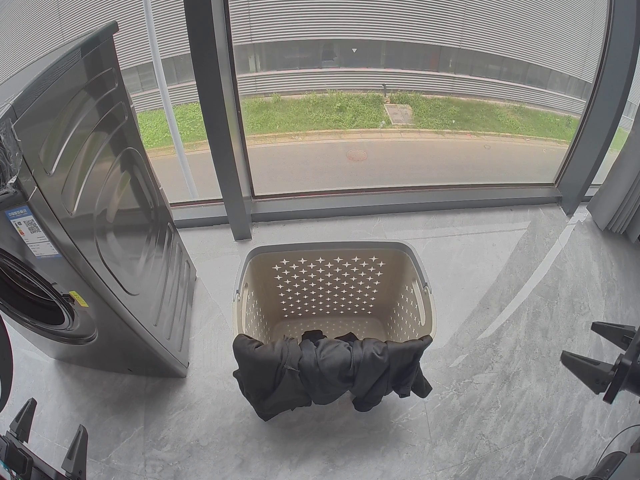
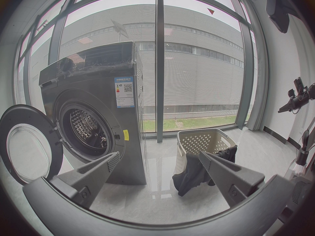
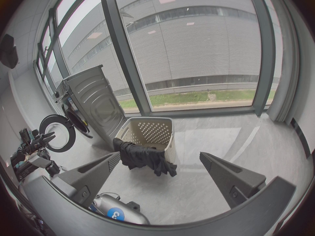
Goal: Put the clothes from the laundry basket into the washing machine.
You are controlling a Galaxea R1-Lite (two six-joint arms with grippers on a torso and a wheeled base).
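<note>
Black cloth [image 1: 327, 371] draped over the near rim of the basket [image 1: 333, 246]
Nearest, the left end effector [image 1: 53, 425] and right end effector [image 1: 579, 343] hover high over the grey floor [image 1: 520, 381], both spread wide and empty, well apart from the cloth, which hangs partly outside the cream basket; left of it stands the washer [image 1: 120, 221], its round door [image 2: 28, 145] swung open, and a window [image 1: 400, 101] runs behind
</note>
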